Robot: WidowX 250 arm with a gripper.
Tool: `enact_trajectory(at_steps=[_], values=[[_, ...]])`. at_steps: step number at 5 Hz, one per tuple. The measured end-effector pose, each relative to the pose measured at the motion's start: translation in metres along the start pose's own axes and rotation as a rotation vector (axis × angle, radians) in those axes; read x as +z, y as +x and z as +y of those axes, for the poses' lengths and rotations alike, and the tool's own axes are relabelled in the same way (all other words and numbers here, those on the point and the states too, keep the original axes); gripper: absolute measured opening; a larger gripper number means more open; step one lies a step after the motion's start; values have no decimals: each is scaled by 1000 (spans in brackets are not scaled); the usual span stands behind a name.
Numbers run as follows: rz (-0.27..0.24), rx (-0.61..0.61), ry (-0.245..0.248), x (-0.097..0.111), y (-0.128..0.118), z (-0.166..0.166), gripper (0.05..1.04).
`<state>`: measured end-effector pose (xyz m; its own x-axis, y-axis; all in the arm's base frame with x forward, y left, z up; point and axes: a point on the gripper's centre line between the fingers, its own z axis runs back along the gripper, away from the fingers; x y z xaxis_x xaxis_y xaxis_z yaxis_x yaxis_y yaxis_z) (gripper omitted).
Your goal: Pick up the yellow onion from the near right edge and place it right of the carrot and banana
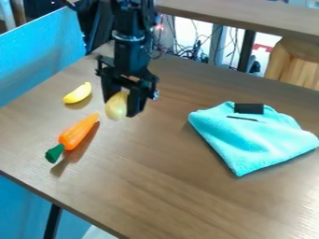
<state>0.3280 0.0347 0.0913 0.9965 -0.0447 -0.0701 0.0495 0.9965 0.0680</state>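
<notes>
While your gripper [126, 106] hangs over the far left part of the table [162, 186], as the camera sees it, its fingers are closed in on a pale yellow bulb [116, 105], one on each side, and the bulb's rounded bottom juts out towards you. You have the banana [78, 93] near it on the left, lying apart from the fingers. Nearer the camera, you see the carrot [76, 132] on its side, its green end [54, 153] pointing to the lower left and its orange tip reaching up near the bulb. These two are your closest obstacles on that side. Well apart on the right, you have a folded turquoise cloth [252, 142] with a black patch [249, 108] at its far edge and a thin dark strip [244, 119] just beside that; you can't tell whether the patch is raised. Along the left, a blue panel [37, 56] stands by the table's edge, and behind your arm, under a wooden board [243, 17], you see tangled cables [187, 52]
</notes>
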Motion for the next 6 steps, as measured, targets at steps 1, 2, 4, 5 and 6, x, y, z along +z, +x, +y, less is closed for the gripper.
enact_trajectory(at_steps=[1,2,4,5,6], values=[[-16,73,65,-4,18,14,687],[-44,138,62,-15,38,26,687],[-83,263,26,-42,57,33,687],[-69,290,14,-59,63,31,687],[-85,306,9,-62,69,31,687]])
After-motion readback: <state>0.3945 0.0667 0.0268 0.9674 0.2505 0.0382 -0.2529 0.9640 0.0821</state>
